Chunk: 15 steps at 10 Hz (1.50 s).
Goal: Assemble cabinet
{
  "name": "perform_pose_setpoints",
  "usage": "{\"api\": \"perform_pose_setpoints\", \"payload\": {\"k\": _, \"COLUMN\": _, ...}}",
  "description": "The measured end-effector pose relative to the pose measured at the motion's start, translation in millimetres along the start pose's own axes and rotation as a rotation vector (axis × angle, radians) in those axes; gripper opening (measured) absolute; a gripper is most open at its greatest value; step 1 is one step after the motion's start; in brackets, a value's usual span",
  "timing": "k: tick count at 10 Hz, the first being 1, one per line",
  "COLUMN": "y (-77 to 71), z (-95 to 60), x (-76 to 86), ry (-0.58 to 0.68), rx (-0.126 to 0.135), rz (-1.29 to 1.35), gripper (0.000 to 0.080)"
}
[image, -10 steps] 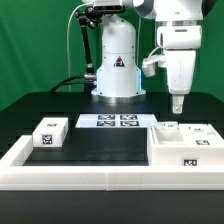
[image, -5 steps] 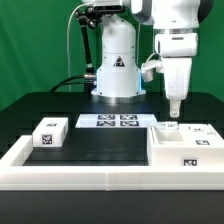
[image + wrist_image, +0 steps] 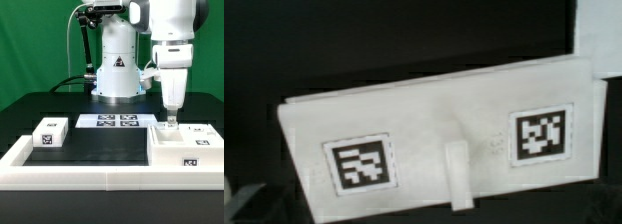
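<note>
1. Assembly looks barely begun, as a judgement. The cabinet (image 3: 186, 150) sits on the black surface (image 3: 100, 146) at the exterior view's right, against the long white rail (image 3: 90, 172). Nothing is being fitted to it.
2. A small white tagged block (image 3: 50, 133) lies well apart from the cabinet, at the exterior view's left near the rail's corner, and is joined to nothing. If it belongs to the furniture, bringing it over and mounting it is work left to do.
3. The marker board (image 3: 108, 121) lies flat near the robot's base, between the two.
4. The end effector (image 3: 171, 120) hangs directly over the cabinet's top, toward that top's side on the exterior view's left. Its tips are just above or touching the top; which of the two cannot be told.
5. The fingers read as one narrow tip, so open or closed cannot be told. Nothing shows in their grip.
6. The wrist view looks down on a white face of the cabinet (image 3: 438, 115) carrying two marker tags with a narrow raised ridge (image 3: 455, 175) between them.
</note>
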<state>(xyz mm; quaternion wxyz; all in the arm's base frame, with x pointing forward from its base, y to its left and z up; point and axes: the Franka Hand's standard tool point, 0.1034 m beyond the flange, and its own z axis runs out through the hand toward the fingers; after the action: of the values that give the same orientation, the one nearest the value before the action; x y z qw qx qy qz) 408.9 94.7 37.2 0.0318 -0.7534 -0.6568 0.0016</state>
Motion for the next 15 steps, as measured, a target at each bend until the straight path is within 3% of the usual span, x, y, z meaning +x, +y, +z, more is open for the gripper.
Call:
{"api": "perform_pose_setpoints", "payload": {"k": 4, "y": -7.3, "z": 19.2, "x": 1.5, "ry": 0.013, "rx": 0.022, "rz": -0.004, "gripper": 0.0796}}
{"api": "perform_pose_setpoints", "payload": {"k": 6, "y": -8.5, "z": 21.0, "x": 1.6, "ry": 0.013, "rx": 0.025, "rz": 0.004, "gripper": 0.0769}}
{"api": "perform_pose_setpoints", "payload": {"k": 7, "y": -8.9, "z": 21.4, "x": 1.9, "ry": 0.013, "rx": 0.026, "rz": 0.006, "gripper": 0.0633}}
{"api": "perform_pose_setpoints", "payload": {"k": 8, "y": -9.4, "z": 22.3, "x": 1.8, "ry": 0.013, "rx": 0.028, "rz": 0.006, "gripper": 0.0633}}
{"api": "perform_pose_setpoints", "payload": {"k": 9, "y": -10.4, "z": 23.7, "x": 1.7, "ry": 0.013, "rx": 0.031, "rz": 0.006, "gripper": 0.0498}}
{"api": "perform_pose_setpoints", "payload": {"k": 10, "y": -11.5, "z": 25.3, "x": 1.5, "ry": 0.013, "rx": 0.035, "rz": 0.007, "gripper": 0.0313}}
{"api": "perform_pose_setpoints", "payload": {"k": 11, "y": -12.2, "z": 26.4, "x": 1.2, "ry": 0.013, "rx": 0.038, "rz": 0.007, "gripper": 0.0313}}
{"api": "perform_pose_setpoints", "payload": {"k": 12, "y": -13.1, "z": 28.1, "x": 0.7, "ry": 0.013, "rx": 0.042, "rz": 0.009, "gripper": 0.0118}}
{"api": "perform_pose_setpoints", "payload": {"k": 15, "y": -10.0, "z": 26.0, "x": 1.5, "ry": 0.017, "rx": 0.030, "rz": 0.009, "gripper": 0.0072}}
